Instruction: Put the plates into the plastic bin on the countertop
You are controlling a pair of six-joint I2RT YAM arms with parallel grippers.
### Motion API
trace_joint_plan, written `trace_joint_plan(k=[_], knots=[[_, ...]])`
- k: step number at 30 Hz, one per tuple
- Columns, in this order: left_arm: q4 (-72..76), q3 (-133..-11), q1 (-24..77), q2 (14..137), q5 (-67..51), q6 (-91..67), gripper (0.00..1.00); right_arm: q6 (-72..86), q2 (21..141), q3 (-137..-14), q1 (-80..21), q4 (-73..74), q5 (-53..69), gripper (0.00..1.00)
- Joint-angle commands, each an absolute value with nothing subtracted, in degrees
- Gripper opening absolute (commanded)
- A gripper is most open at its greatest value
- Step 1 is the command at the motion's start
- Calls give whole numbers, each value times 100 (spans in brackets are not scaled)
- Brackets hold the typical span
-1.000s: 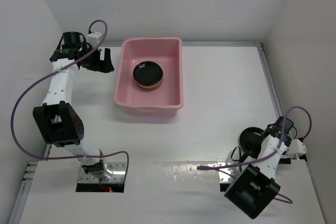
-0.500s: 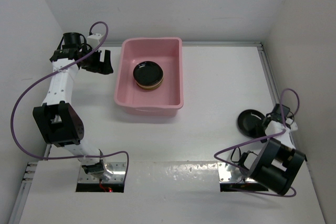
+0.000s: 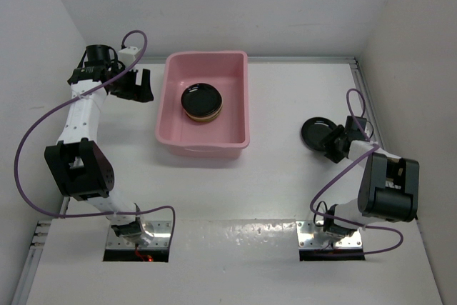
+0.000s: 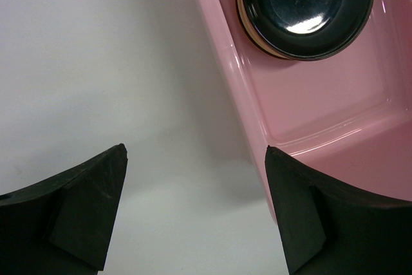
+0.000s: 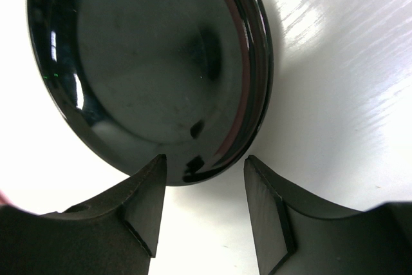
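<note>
The pink plastic bin (image 3: 203, 149) stands at the back centre of the white countertop (image 3: 285, 183). Inside it is a short stack of plates (image 3: 201, 100), a black one on top with an amber rim (image 4: 243, 11) showing below. My left gripper (image 3: 143, 85) hovers open just left of the bin's wall (image 4: 235, 88), holding nothing (image 4: 196, 159). Right of the bin, a black plate (image 3: 315, 133) rests on the countertop. My right gripper (image 3: 333, 144) is open, and the near rim of that plate (image 5: 148, 62) reaches between its fingertips (image 5: 205, 165).
White walls close in the countertop on three sides. A metal rail (image 3: 365, 101) runs along the right edge, close behind the right arm. Purple cables (image 3: 28, 133) loop off both arms.
The right arm has swung from the near right corner toward the back and left. The black plate has travelled with it, closer to the bin. The left arm has stayed put.
</note>
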State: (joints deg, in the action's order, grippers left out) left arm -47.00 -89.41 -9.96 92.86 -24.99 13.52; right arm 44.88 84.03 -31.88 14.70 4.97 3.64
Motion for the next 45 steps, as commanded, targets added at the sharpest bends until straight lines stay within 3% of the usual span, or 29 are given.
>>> trace_joint_plan(k=[1, 9, 12, 13, 16, 23, 28, 37, 45], knots=[[-4702, -8903, -958, 9009, -2487, 1397, 89, 4867, 8579, -2708, 1704, 818, 483, 52], [-4702, -8903, -958, 9009, -2487, 1397, 89, 5871, 8620, -2311, 2259, -316, 756, 50], [-4702, -8903, -958, 9009, -2435, 1397, 89, 5968, 9042, -2513, 2267, -360, 835, 38], [-4702, -8903, -958, 8948, -2435, 1397, 89, 6003, 9087, -2531, 2268, -378, 844, 25], [-4702, -8903, -958, 8947, -2312, 1397, 89, 5942, 9176, -2557, 2338, -510, 941, 0], [-4702, -8842, -1011, 8895, -2197, 1450, 89, 5555, 8061, -3374, 1945, -18, 757, 0], [-4571, -8842, -1011, 8947, -2197, 1380, 89, 5493, 7611, -5288, 801, 570, 141, 0], [-4518, -8789, -1011, 8947, -2145, 1327, 89, 5230, 9471, -8291, -1798, 1019, 18, 0], [-4518, -8736, -1011, 8895, -2013, 1327, 89, 5001, 12004, -10886, -2847, 2285, 53, 0]])
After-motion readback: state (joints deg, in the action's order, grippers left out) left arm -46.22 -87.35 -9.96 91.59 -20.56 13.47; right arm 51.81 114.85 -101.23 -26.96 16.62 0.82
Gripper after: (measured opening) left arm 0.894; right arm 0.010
